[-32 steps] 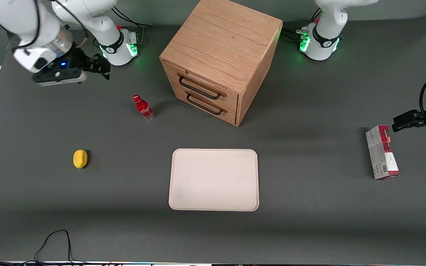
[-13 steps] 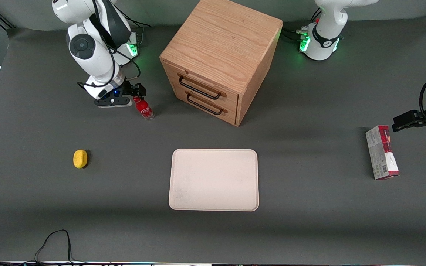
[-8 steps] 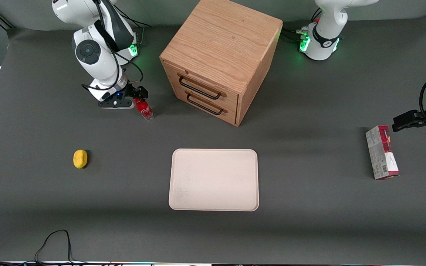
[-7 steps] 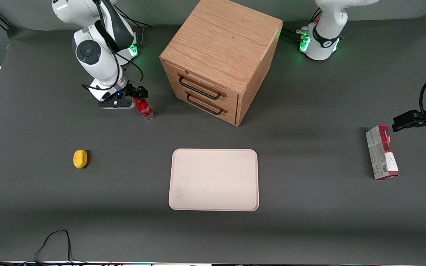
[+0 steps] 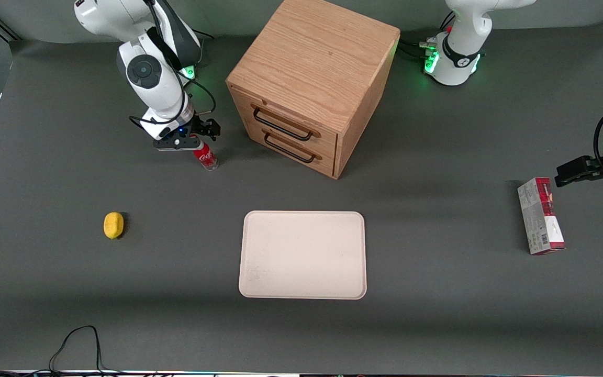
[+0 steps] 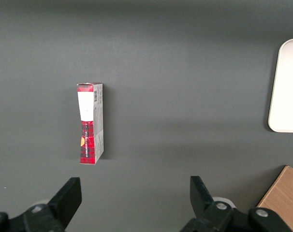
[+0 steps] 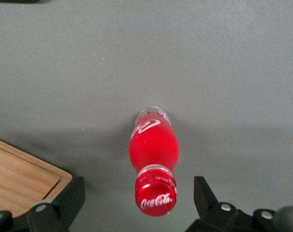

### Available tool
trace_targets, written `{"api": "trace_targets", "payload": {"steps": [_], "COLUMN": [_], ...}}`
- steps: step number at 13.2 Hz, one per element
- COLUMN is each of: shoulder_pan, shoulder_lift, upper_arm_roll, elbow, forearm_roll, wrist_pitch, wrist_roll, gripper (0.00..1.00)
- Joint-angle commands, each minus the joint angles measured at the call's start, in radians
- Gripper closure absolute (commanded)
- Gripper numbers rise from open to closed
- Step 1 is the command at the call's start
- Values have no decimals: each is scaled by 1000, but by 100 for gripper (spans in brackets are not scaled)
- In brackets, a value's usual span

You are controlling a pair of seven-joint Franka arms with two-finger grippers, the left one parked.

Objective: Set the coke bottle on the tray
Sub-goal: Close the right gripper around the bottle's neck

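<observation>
1. At the middle left of the front picture, a small yellow object lies on the table. It sits where it did 2.4 s ago and plays no part in the task.
2. In the upper left of that picture is the gripper. This is what has changed: 2.4 s ago it hung near the frame's top-left corner, well apart from the bottle. A second ago it was just beside the bottle's cap, and now it is directly above it.
3. The right wrist view shows its fingers spread wide, one on each side of the cap and clear of it. They hold nothing.
4. The coke bottle stands upright on the table just under the gripper, near the cabinet's drawer fronts. It has not moved across the pictures, so it is untouched.
5. At the upper centre, the wooden drawer cabinet has both drawers shut.
6. At the lower centre, the tray lies bare, nearer the front camera than the bottle and well apart from it.
7. At the middle right, a red-and-grey carton lies unchanged.
8. The approach looks finished and the grasp has not begun. The likely next step is to lower the fingers around the neck or body and close them, then lift and carry the bottle to the tray. The bottle is slim and tall, so an off-centre closing could tip it.
</observation>
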Motion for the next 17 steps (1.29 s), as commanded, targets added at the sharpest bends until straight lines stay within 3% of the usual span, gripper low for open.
{"api": "trace_targets", "payload": {"steps": [1,5,8,11,13,17], "shoulder_pan": [2,-3,-3,-3,-3,-3], "shoulder_lift": [11,11,11,11,11,-6], "upper_arm_roll": [-12,-25,-27,-27,-27,-29], "elbow": [0,0,0,0,2,77], "forearm_roll": [-37,-38,-38,-38,-38,-38], "wrist_pitch": [27,27,24,22,22,-66], "wrist_roll": [6,6,6,6,6,9], "gripper": [0,2,53,77,86,86]}}
